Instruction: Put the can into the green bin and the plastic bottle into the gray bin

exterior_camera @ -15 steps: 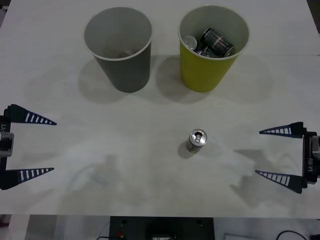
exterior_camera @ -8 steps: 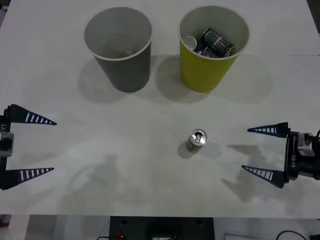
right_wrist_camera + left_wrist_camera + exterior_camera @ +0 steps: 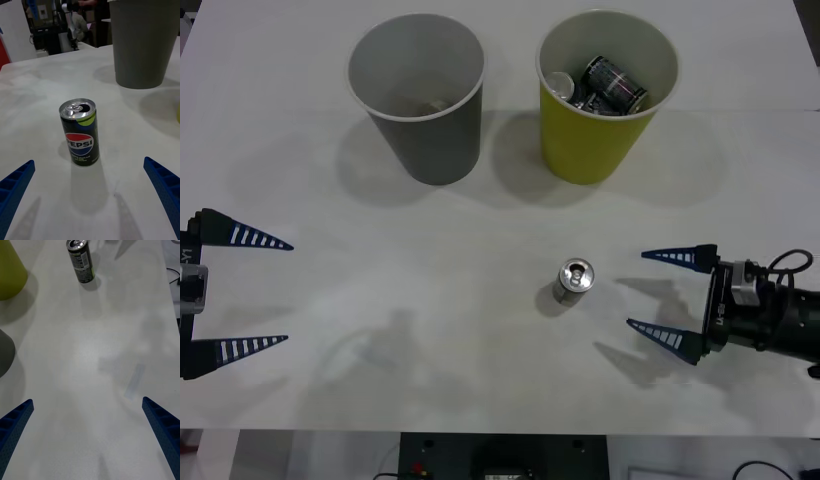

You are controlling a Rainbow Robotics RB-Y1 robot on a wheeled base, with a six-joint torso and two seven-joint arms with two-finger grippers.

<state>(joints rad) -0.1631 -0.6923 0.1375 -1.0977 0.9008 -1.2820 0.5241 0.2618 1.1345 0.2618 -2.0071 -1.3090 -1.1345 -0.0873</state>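
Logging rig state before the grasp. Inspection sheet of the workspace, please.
Surface: white table, bare apart from the items below.
Job's things: can upright, tab opened, free on the table; green bin holds several dark cans; gray bin upright beside it, contents unclear. No plastic bottle on the table.
Clutter: nothing seen.
Grippers: right end effector open, level with the can, not touching; left end effector open at the table's left edge.
Cables: black cable on right wrist.
Surroundings: equipment and people behind the table in the right wrist view.
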